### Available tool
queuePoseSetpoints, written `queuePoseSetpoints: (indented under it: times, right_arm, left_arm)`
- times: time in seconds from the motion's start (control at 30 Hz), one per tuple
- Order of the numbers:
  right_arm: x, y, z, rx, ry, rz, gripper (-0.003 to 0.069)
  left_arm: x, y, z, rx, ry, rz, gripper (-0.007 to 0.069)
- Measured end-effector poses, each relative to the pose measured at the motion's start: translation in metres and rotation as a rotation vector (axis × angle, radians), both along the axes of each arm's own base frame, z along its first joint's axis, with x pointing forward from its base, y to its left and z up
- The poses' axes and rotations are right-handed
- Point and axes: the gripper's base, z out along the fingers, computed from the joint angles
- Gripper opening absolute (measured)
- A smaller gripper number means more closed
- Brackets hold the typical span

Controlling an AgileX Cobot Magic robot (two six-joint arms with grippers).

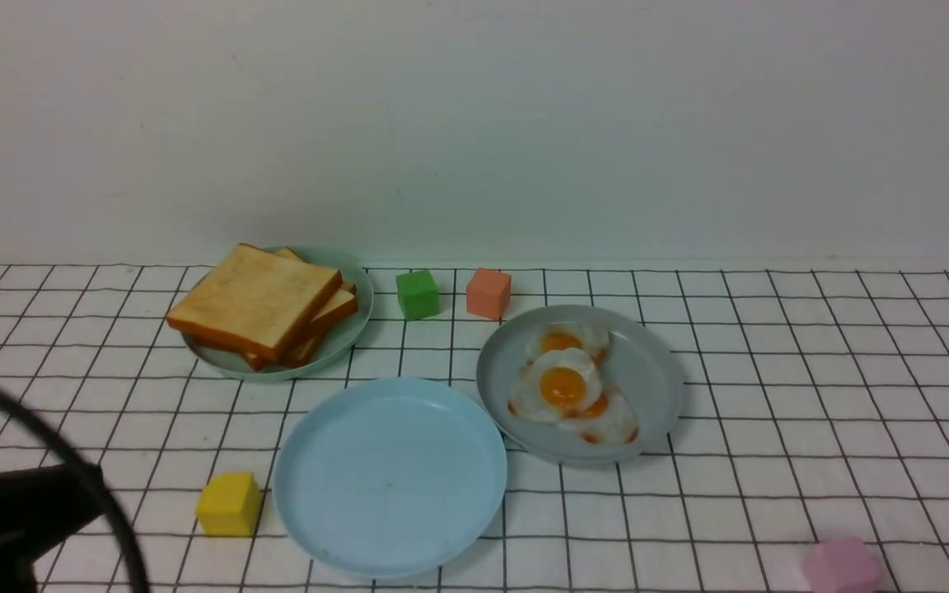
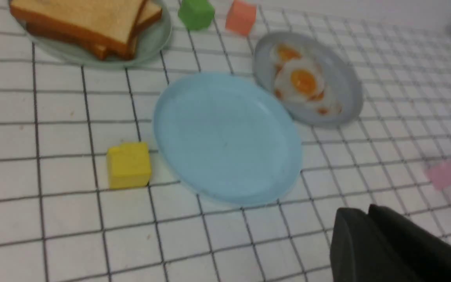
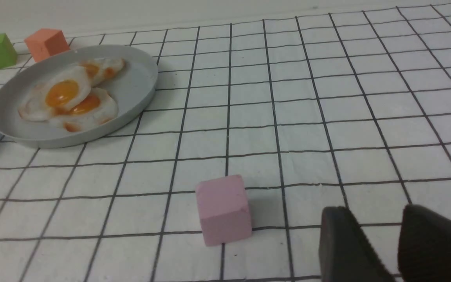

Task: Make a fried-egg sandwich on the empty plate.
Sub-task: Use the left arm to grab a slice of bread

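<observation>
While the blue plate (image 1: 390, 486) lies bare just below the centre of the frame, the toast (image 1: 256, 296) is stacked on the green plate (image 1: 334, 356) at upper left. The eggs (image 1: 563, 387) overlap on the grey plate (image 1: 657, 387), right of centre. A green block (image 1: 418, 295) and an orange block (image 1: 488, 293) sit at upper centre, a yellow block (image 1: 229, 504) at lower left near the blue plate, and a pink block (image 1: 842, 566) at lower right. The left gripper (image 2: 362, 213) has its fingers together, with nothing between them; the right gripper's (image 3: 372, 211) fingers are apart and empty.
</observation>
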Motion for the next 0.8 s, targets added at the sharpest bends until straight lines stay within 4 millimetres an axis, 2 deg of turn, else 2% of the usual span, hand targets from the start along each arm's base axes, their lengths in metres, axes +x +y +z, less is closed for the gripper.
queuePoseSetpoints:
  times: [0.1,0.17,0.27,0.47,0.5,0.57,0.6,0.7,0.73,0.8]
  right_arm:
    - [0.001,-0.001,0.001,-0.010,-0.028,-0.007,0.0241]
    - [0.002,0.000,0.006,0.074,-0.089,-0.022,0.0241]
    - [0.004,0.000,0.013,0.204,-0.164,-0.039,0.0241]
    - [0.004,0.000,0.022,0.320,-0.266,-0.054,0.0241]
    - [0.004,0.000,0.025,0.373,-0.296,-0.060,0.0241]
    - [0.004,-0.001,0.027,0.441,-0.316,-0.068,0.0241]
    - [0.004,-0.001,0.028,0.534,-0.320,-0.078,0.0232]
    - [0.002,0.002,0.042,0.582,-0.256,-0.067,0.0177]
    - [0.000,0.006,0.058,0.553,-0.159,-0.048,0.0115]
    - [-0.002,0.011,0.085,0.455,-0.023,0.004,0.0041]
  left_arm:
    - [0.016,-0.005,0.008,0.024,0.092,0.002,0.0048]
    - [0.036,-0.010,0.011,0.015,0.167,0.030,0.0048]
    - [0.051,-0.016,0.005,0.048,0.215,0.017,0.0048]
    - [0.056,-0.030,-0.004,0.116,0.238,-0.078,0.0013]
    - [0.055,-0.036,-0.004,0.135,0.218,-0.113,-0.0013]
    - [0.057,-0.038,-0.004,0.144,0.206,-0.125,-0.0013]
    - [0.062,-0.043,-0.004,0.154,0.198,-0.135,-0.0013]
    - [0.079,-0.049,-0.004,0.179,0.210,-0.137,-0.0013]
    - [0.092,-0.053,-0.005,0.211,0.217,-0.136,-0.0013]
    - [0.110,-0.059,-0.007,0.247,0.229,-0.137,-0.0013]
